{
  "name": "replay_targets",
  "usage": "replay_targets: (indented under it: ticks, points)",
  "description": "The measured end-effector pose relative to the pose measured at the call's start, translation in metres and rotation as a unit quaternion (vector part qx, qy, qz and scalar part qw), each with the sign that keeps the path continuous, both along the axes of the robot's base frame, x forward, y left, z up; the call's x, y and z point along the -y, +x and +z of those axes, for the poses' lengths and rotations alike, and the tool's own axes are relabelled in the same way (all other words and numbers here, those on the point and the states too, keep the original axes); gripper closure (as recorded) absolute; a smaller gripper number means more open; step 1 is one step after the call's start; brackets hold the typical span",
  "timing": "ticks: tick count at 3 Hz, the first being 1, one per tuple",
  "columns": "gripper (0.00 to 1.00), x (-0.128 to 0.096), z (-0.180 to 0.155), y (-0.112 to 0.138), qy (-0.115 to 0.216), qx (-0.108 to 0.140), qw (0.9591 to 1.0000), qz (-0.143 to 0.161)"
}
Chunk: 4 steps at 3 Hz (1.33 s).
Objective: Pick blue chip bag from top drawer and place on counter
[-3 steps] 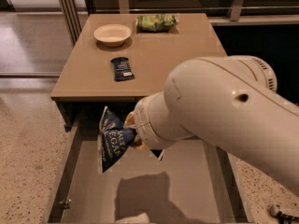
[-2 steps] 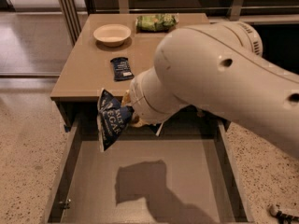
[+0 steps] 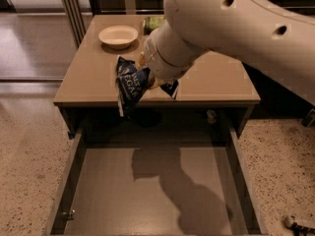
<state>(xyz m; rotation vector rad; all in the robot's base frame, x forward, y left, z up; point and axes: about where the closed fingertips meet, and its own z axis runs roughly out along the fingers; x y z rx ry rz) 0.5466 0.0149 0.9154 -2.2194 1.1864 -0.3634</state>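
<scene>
The gripper [image 3: 148,80] hung above the near edge of the counter [image 3: 83,77], jaws clamped on the blue chip bag [image 3: 129,84]. The bag dangled to their left, lifted clear of the open top drawer [image 3: 98,191].

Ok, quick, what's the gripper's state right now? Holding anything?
The gripper is closed on the blue chip bag, holding it in the air over the front edge of the counter, above the open top drawer.

"EGA": blue chip bag [image 3: 129,85] in hand [image 3: 149,77]
</scene>
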Motion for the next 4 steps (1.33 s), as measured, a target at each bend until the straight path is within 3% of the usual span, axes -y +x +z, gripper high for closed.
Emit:
replay_targets:
  ticks: [1,2,3,4]
  points:
    - [1.0,0.023,0.011,0.042,-0.01,0.003,0.9997,-0.021]
    - [1.0,0.049,0.006,0.069,-0.014,-0.014,0.9984,-0.054]
    - [1.0,0.083,-0.01,0.092,-0.009,-0.046,0.9943,-0.096]
    - [1.0,0.083,-0.01,0.092,-0.009,-0.046,0.9943,-0.096]
